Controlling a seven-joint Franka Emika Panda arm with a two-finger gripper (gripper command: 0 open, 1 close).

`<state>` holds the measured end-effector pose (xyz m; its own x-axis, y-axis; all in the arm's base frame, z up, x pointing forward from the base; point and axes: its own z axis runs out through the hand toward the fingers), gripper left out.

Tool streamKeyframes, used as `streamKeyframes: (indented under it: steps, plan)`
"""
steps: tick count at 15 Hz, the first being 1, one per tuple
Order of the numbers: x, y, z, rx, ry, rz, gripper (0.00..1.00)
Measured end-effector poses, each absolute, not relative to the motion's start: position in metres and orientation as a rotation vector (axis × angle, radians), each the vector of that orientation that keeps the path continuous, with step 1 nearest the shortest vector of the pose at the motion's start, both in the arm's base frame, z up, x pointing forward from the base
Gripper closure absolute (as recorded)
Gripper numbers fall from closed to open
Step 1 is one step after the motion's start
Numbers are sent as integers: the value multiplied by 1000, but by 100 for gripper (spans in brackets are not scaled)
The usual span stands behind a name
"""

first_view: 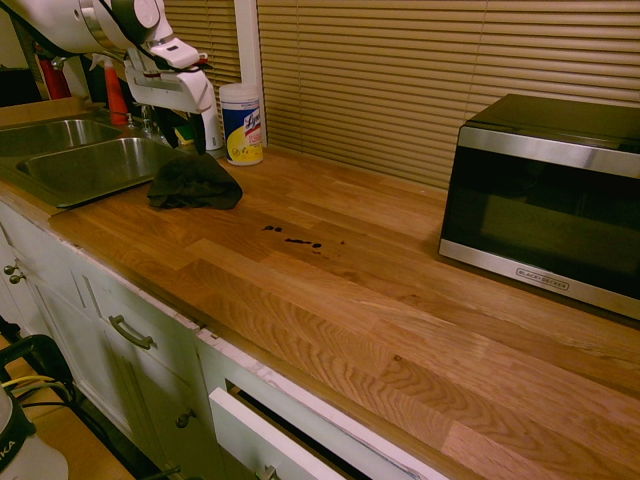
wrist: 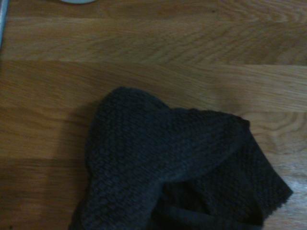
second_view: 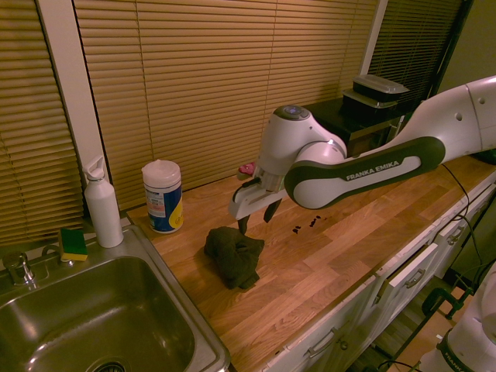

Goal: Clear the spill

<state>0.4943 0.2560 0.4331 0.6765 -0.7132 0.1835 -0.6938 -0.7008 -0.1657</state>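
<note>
The gripper (second_view: pixel 254 216) hung just above the cloth (second_view: pixel 233 255), fingers spread apart with nothing between them, tips clear of the fabric. The cloth sat crumpled in a dark heap on the wooden counter (first_view: pixel 380 300), near the sink (first_view: pixel 70 160), and in the wrist view the cloth (wrist: pixel 172 172) filled the lower part of the picture, its coarse weave plain against the wood grain.

The spill (first_view: pixel 296 239) lay apart from the cloth, a short trail of small dark drops and specks on bare wood, between the cloth (first_view: pixel 194 181) and the microwave (first_view: pixel 545 195). In the second exterior view the spill (second_view: pixel 306 225) showed just under the forearm, to the right of the gripper, not touched by cloth or fingers.

Behind the cloth, by the blinds (first_view: pixel 400 70), stood a wipes tub (second_view: pixel 162 195) with a white lid and a yellow and blue label. Left of the tub in that view stood a white bottle (second_view: pixel 102 203) at the sink's (second_view: pixel 93 325) far corner, and a yellow-green sponge (second_view: pixel 74 243) lay on the sink rim beside the bottle. The microwave sat at the far right end of the counter in the first exterior view, well apart from the spill. Below the counter edge a drawer (first_view: pixel 265 435) stood slightly pulled out.
</note>
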Motion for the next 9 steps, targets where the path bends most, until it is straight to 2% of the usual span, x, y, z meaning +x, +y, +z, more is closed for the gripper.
streamKeyframes:
  steps: [9]
  plan:
    - [527,317,386,-2699,1418,-428,0]
